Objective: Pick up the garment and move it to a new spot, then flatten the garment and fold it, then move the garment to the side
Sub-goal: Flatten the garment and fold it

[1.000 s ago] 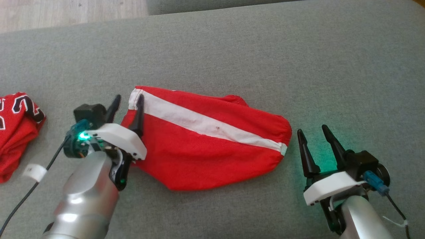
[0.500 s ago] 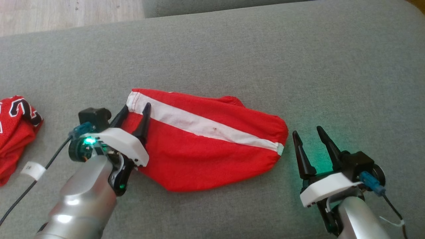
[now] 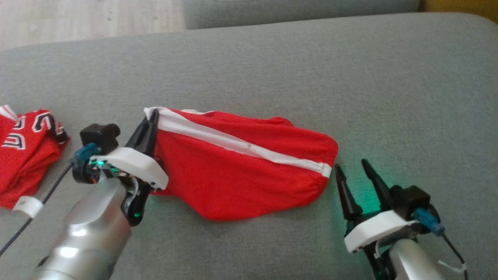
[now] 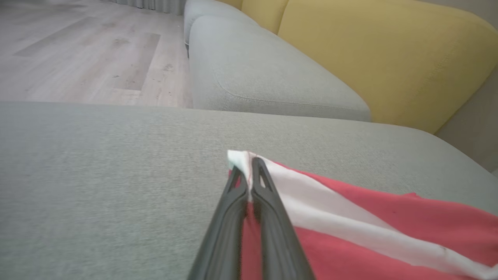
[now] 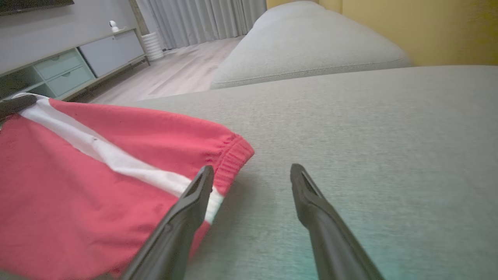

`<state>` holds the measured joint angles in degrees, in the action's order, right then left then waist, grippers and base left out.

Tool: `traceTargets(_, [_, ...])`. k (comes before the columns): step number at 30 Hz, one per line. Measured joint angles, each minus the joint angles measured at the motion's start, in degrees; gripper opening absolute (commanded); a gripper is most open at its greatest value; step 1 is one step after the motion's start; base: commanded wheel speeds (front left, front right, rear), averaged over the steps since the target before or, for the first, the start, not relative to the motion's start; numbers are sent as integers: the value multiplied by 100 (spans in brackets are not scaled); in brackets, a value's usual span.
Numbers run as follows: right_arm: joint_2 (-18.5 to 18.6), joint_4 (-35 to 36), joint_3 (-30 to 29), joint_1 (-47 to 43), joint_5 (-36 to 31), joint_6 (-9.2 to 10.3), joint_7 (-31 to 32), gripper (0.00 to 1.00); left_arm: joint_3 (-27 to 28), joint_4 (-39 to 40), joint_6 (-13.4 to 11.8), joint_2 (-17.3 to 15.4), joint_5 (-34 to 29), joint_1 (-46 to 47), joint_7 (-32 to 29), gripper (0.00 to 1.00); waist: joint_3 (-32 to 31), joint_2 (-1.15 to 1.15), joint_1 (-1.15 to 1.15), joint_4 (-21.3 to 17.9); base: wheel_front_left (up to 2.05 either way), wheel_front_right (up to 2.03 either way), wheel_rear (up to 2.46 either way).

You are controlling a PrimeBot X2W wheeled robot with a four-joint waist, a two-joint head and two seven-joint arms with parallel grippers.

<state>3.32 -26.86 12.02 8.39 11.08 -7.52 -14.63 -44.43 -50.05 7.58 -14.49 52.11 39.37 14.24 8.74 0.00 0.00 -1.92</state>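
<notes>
The garment (image 3: 233, 167) is a pair of red shorts with a white side stripe, lying folded on the grey sofa cushion (image 3: 272, 70). My left gripper (image 3: 152, 116) is shut on the garment's left corner, pinching the white stripe's end (image 4: 241, 159) and lifting it slightly. In the left wrist view the gripper (image 4: 249, 165) has both fingers pressed together on that cloth. My right gripper (image 3: 351, 168) stands open just right of the garment's elastic waistband (image 5: 233, 155). Its left finger (image 5: 194, 194) overlaps the hem's edge and its right finger (image 5: 307, 194) is over bare cushion.
A second red garment with black-and-white lettering (image 3: 27, 147) lies crumpled at the far left. A black cable with a white tag (image 3: 27, 204) trails from my left wrist. Beyond the cushion are wood floor (image 4: 78, 50), another grey seat (image 4: 264, 77) and a yellow backrest (image 4: 389, 58).
My left gripper has closed on the garment's left corner and raised it a little. The camera has shifted slightly. The right gripper has edged toward the waistband, still open.
</notes>
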Motion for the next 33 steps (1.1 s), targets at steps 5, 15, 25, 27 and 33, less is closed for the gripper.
traceTargets(5, [7,-46,408,-170,470,0,0,100,349,278,0,-179,-172,-282,5,0,-169,0,0,244,0,0,0])
traceTargets(15, [90,-244,1076,-97,1792,0,0,100,733,644,0,-191,-441,-1224,4,0,-321,0,-1,631,0,0,0])
traceTargets(25, [372,-721,1918,683,2524,0,0,100,921,727,0,-169,-626,-1222,4,0,-212,0,0,688,0,0,0])
traceTargets(27, [416,-744,2051,757,2609,0,0,100,932,727,0,-160,-635,-1222,4,0,-195,0,0,692,0,0,0])
traceTargets(33, [504,-827,2431,778,2838,0,0,52,1020,728,0,-136,-687,-1222,4,0,-158,0,0,694,0,0,0])
